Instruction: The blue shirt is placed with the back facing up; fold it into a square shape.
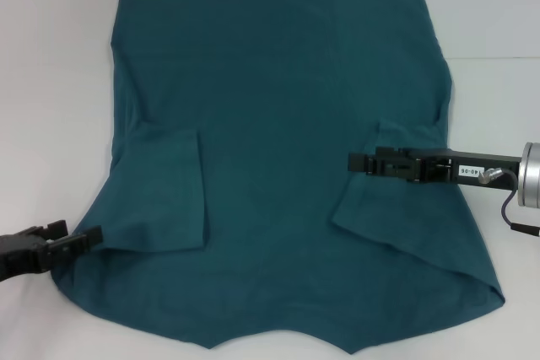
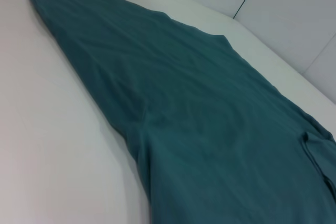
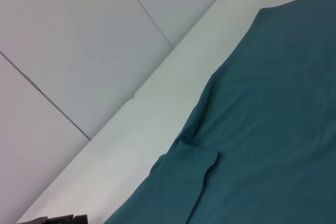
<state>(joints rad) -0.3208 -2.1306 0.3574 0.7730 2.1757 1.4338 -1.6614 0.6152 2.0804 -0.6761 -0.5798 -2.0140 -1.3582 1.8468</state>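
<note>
lying flat on the white table (image 1: 51,82), the blue shirt (image 1: 278,124) shows only its plain side and covers most of the surface, its straight hem at the far edge and its shoulders and neckline toward the robot. both short sleeves are folded inward over the body: the left sleeve (image 1: 164,191) forms a flap with a straight vertical edge, and the right sleeve (image 1: 396,208) forms a slanted flap. the left gripper (image 1: 89,238) sits low at the near left corner, its tips touching or just over the shirt's edge beside the left sleeve; whether it has hold of cloth, or how far apart its fingers stand, cannot be told. the right gripper (image 1: 354,162) reaches in from the right above the folded right sleeve, its fingers seen edge-on, so their opening cannot be told either. the wrist views show smooth, lightly creased fabric running across the table to a pale panelled wall (image 3: 79,40).
</note>
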